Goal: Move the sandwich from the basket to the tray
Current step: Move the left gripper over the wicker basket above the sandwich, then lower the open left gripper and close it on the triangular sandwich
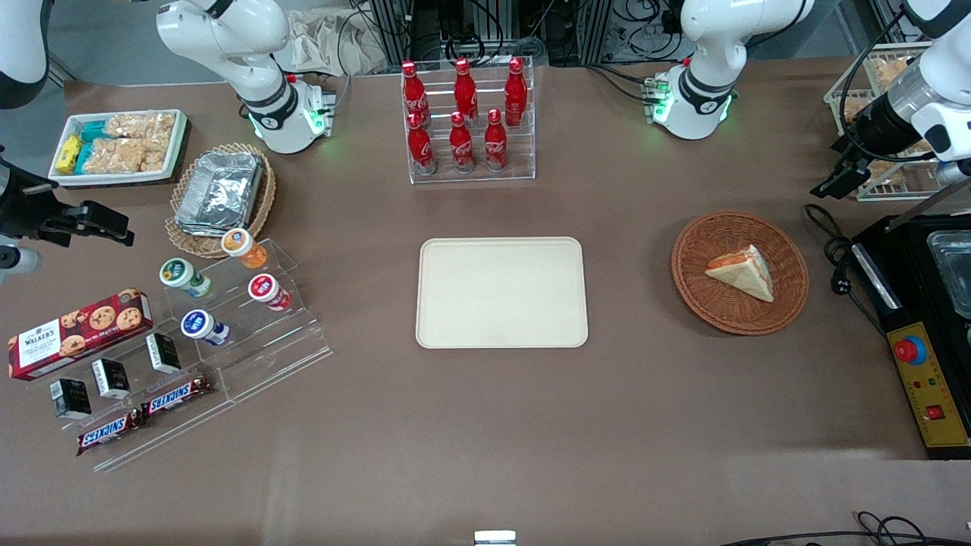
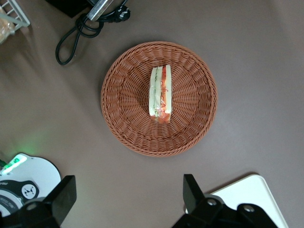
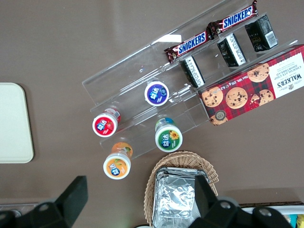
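- Left wrist view looks straight down on the sandwich (image 2: 160, 94), which lies in the middle of the basket (image 2: 124, 124), clear of the woven rim all round.
- Its long axis runs toward and away from the gripper (image 2: 129, 195), so the pale bread faces sit on either flank, in line with the way the fingers close.
- That gripper hangs high above the table with its fingers (image 2: 192, 189) spread wide and nothing between them; a wedge this narrow should fit between them without turning the wrist, I judge.
- Front view shows the sandwich (image 1: 742, 271) as a wedge in the basket (image 1: 785, 299), with the tray (image 1: 501, 331) bare, well apart toward the parked arm's end of the table.
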